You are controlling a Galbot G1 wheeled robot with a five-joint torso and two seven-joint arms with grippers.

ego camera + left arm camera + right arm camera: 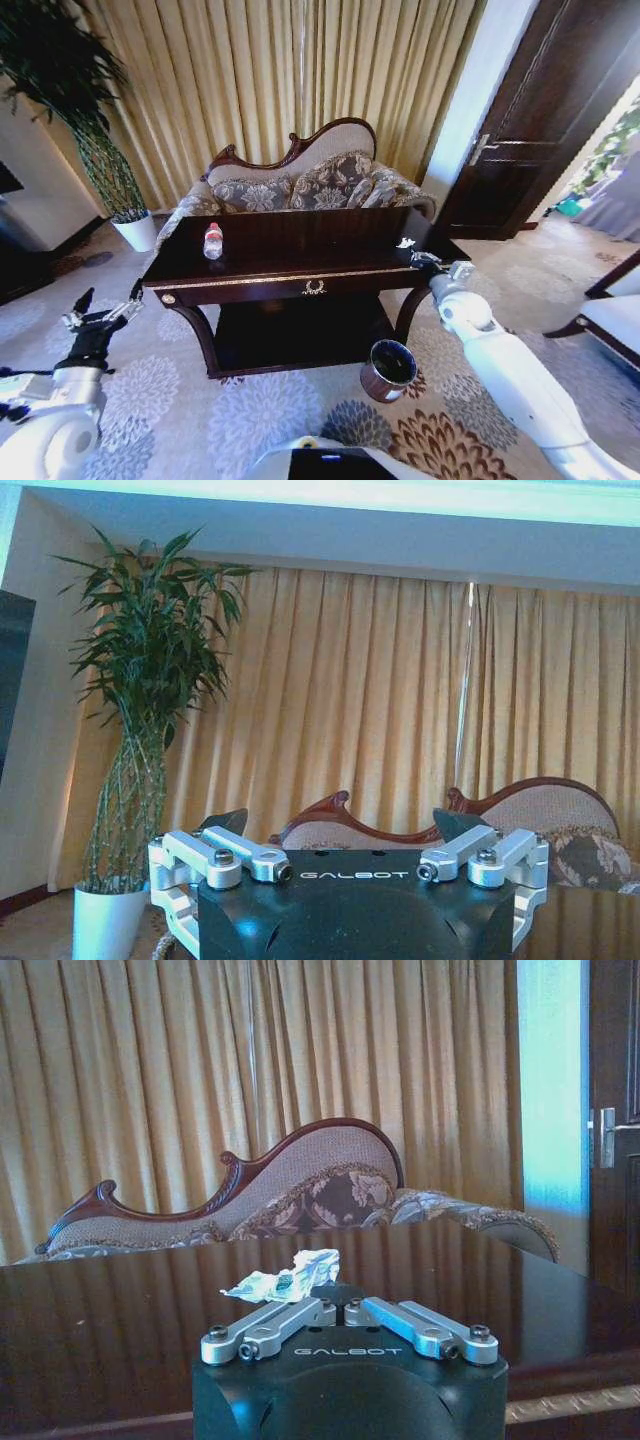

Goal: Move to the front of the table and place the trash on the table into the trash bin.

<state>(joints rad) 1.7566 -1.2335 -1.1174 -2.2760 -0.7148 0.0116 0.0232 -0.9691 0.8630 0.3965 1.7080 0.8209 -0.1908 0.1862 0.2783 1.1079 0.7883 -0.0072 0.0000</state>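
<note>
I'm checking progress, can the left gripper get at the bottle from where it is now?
Probably yes: the left gripper, open, hangs off the table's left end, with nothing between it and the bottle.

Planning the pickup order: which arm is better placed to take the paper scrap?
Right. The right gripper is at the table's right end beside the paper scrap; the left gripper hangs off the left end.

Bottle stands upright on the dark glossy counter's left end, crumpled paper far right, bin on the floor below.
</note>
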